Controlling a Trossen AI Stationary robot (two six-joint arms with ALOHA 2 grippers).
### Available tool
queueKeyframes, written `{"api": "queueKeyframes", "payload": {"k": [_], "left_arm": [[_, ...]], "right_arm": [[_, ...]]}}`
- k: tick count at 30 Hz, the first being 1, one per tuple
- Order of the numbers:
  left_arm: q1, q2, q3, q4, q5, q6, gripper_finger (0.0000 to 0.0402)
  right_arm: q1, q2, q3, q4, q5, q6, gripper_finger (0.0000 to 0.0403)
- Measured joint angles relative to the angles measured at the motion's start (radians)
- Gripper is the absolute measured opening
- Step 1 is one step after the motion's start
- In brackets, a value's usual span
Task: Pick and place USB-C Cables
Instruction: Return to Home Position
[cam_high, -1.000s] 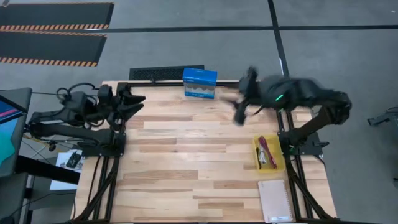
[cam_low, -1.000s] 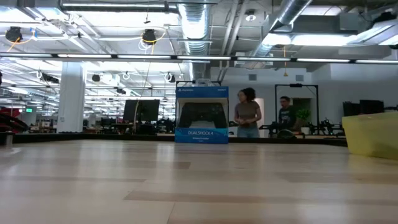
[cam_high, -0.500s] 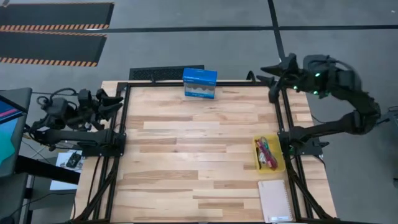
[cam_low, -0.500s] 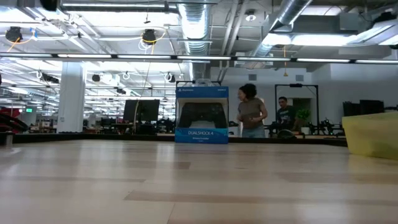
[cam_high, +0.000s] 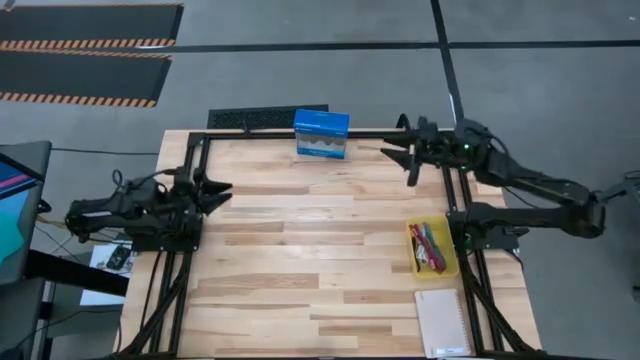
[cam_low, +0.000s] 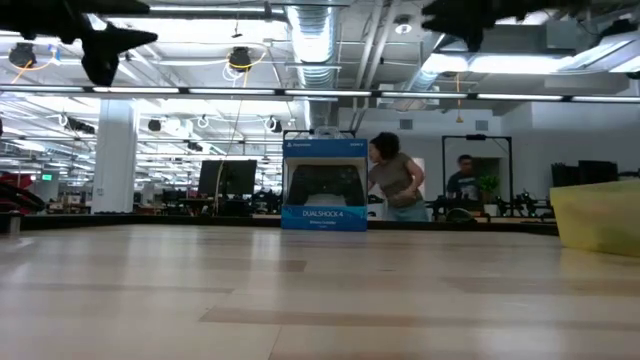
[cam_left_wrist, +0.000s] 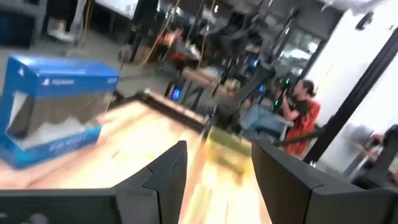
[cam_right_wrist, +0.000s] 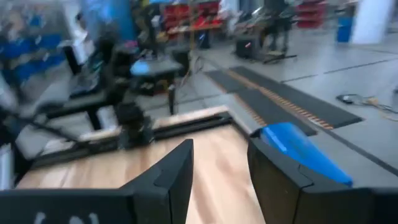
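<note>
While the left gripper (cam_high: 212, 189) and right gripper (cam_high: 399, 160) are held spread-fingered above the wooden table (cam_high: 300, 262), USB-C Cables (cam_high: 430, 244) are seen inside the yellow bin (cam_high: 411, 252). A person (cam_low: 395, 184) is seen in the workshop beyond.

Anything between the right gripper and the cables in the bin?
Nothing visible: only table top between the open right gripper and the cables in the yellow bin. Left gripper is at the left edge.

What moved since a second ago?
Both arms swung about. The right gripper came lower and a little to the right, still over the table; the left gripper shifted toward the near side. Both are open and empty. The person behind stepped toward the blue box. The box, the yellow bin with the cables and the notebook stayed put.
</note>
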Motion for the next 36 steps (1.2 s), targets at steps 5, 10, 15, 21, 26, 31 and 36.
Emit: {"api": "queueKeyframes", "payload": {"k": [5,10,15,21,26,31,36], "left_arm": [[0.000,-0.008,-0.115,0.106,0.011,0.014,0.0168],[0.000,-0.034,-0.238,0.211,0.019,0.015,0.0168],[0.000,-0.047,-0.326,0.313,0.051,0.016,0.0168],[0.000,-0.047,-0.354,0.366,0.108,0.019,0.0169],[0.000,-0.047,-0.354,0.364,0.114,0.048,0.0169],[0.000,-0.047,-0.354,0.346,0.106,0.051,0.0168],[0.000,-0.047,-0.355,0.328,0.090,0.064,0.0169]], "right_arm": [[-0.047,0.010,-0.142,0.137,0.000,0.121,0.0171],[-0.053,0.009,-0.285,0.294,-0.013,0.190,0.0172],[-0.053,0.007,-0.385,0.470,-0.046,0.226,0.0173],[-0.059,-0.029,-0.412,0.615,-0.236,0.328,0.0165],[-0.109,-0.208,-0.371,0.444,-0.243,0.371,0.0151],[-0.127,-0.424,-0.328,0.195,-0.240,0.342,0.0135],[-0.107,-0.596,-0.352,0.018,-0.164,0.285,0.0121]]}}
